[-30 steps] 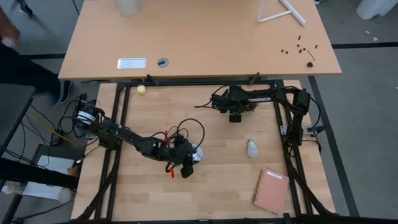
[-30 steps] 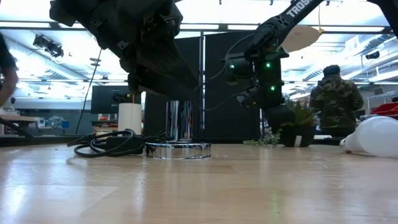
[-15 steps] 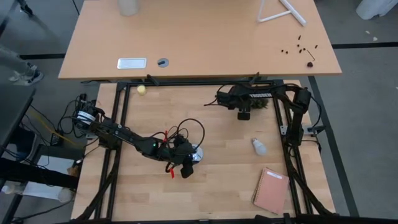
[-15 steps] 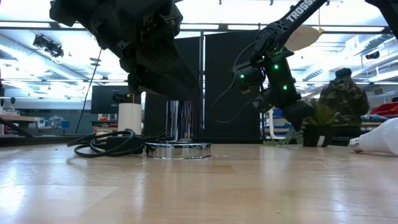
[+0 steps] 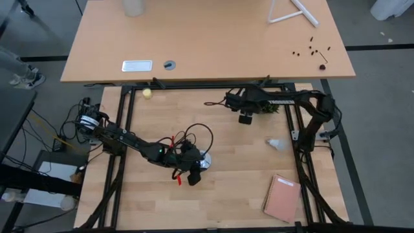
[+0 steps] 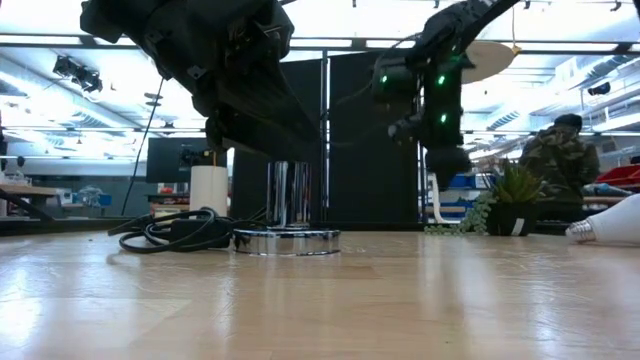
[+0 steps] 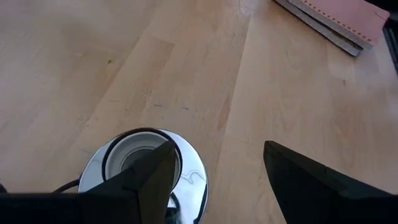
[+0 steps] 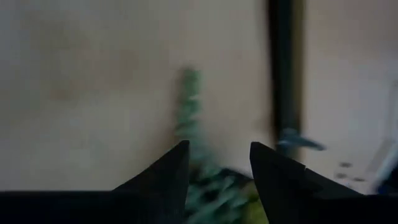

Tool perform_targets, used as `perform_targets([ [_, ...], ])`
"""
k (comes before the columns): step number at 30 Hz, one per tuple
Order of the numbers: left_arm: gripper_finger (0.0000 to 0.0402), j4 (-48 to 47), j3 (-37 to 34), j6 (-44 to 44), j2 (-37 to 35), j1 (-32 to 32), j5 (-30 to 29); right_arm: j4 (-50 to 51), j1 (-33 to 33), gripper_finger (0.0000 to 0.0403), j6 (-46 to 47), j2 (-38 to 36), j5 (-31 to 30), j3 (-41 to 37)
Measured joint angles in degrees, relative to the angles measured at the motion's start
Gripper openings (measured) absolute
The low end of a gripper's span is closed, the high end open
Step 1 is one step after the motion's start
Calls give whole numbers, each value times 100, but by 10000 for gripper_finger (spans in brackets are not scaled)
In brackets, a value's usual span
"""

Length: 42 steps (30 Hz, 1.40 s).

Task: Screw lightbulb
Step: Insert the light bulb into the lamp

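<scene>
Beside the silver socket disc point(image 5: 203, 161), my left pincer point(image 5: 192, 173) sits low over the worktop point(image 5: 226, 194), its 2 fingers spread wide with nothing between them; from my left wrist, one finger point(image 7: 146, 180) overlaps the disc's rim and the other stands clear of it on bare wood. The disc's black cord point(image 5: 197, 133) loops away from it toward the left side of the worktop. The lightbulb point(image 5: 277, 143) lies on its side, well apart from the disc, over toward my right arm's side and close to the worktop's black frame rail point(image 5: 296, 139). In the low view it shows only at the picture's edge, white and resting on the wood point(image 6: 612, 226). My right pincer point(image 5: 245, 118) hangs in the air, farther from the disc than the bulb's spot and off to the far side, its fingers point(image 8: 168, 171) narrowly parted and empty. A pink notebook point(image 5: 282, 197) lies near the bulb, on the near side. A small green plant point(image 5: 270, 107) sits by my right arm.
</scene>
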State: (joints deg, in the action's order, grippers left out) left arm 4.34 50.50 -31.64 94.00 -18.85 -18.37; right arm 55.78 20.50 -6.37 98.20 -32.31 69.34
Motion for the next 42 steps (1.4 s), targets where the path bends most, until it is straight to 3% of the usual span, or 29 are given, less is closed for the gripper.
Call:
perform_targets([
  [3, 249, 0, 0, -6, 0, 0, 90, 244, -387, 176, 541, -441, 583, -68],
  [8, 249, -1, 0, -1, 0, 0, 92, 261, -1339, 175, 1580, -1515, 886, -646],
  [18, 249, 0, 0, 319, 0, -7, 130, 37, -3033, 184, 4238, -3847, 502, -2571],
  [23, 249, 2, 0, 387, 0, -7, 132, 61, -3025, 202, 5186, -4406, 529, -3141],
  [31, 249, 2, 0, 440, 2, -7, 132, 232, -2350, 208, 6429, -4464, 399, -3394],
  [42, 249, 2, 0, 522, 2, -7, 200, -258, -1771, 204, 8199, -4464, -711, -4000],
])
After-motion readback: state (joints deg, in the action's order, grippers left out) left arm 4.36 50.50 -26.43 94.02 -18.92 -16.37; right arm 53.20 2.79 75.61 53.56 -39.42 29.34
